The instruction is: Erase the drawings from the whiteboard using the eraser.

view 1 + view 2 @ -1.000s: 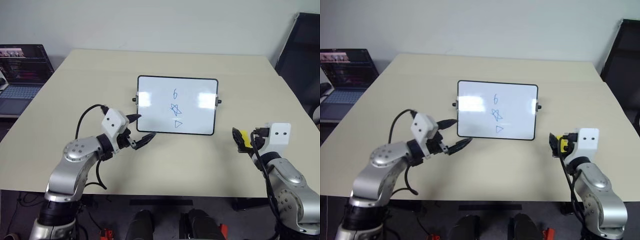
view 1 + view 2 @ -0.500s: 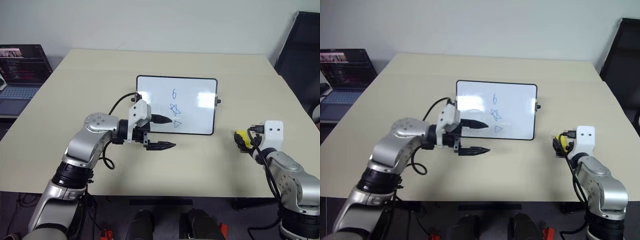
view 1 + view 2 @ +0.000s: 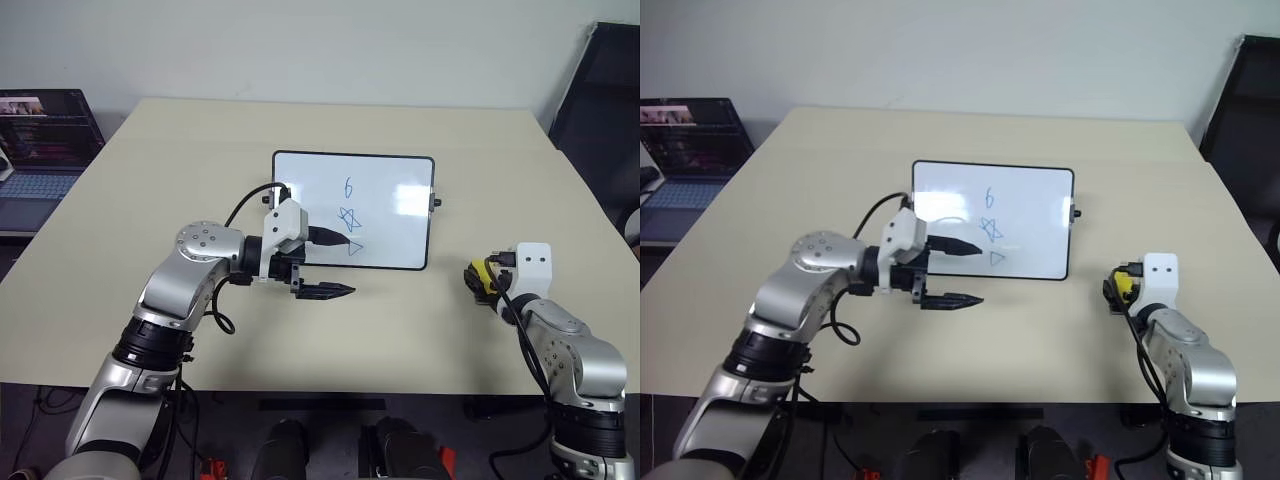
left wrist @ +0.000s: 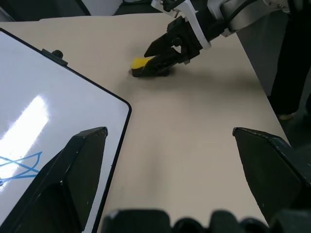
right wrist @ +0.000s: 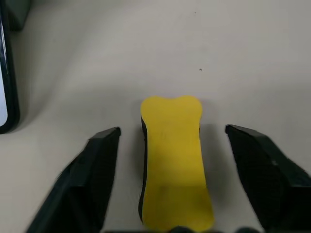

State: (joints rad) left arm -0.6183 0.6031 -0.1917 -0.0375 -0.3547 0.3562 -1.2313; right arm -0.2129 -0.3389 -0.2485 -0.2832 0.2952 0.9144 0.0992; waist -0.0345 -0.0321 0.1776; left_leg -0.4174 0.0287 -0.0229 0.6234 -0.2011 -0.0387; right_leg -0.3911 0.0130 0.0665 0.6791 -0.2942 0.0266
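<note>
Left gripper (image 3: 338,265): upper finger lies across the near-left part of the whiteboard (image 3: 385,175), its tip close to the triangle among the drawings (image 3: 349,218); contact with the board can't be judged.

Eraser (image 3: 481,276): mostly hidden from the head camera behind the right gripper (image 3: 476,282); its near end is cut off in the right wrist view.

Laptop (image 3: 45,140) at far left: cut by the picture edge, screen content too small to read.
</note>
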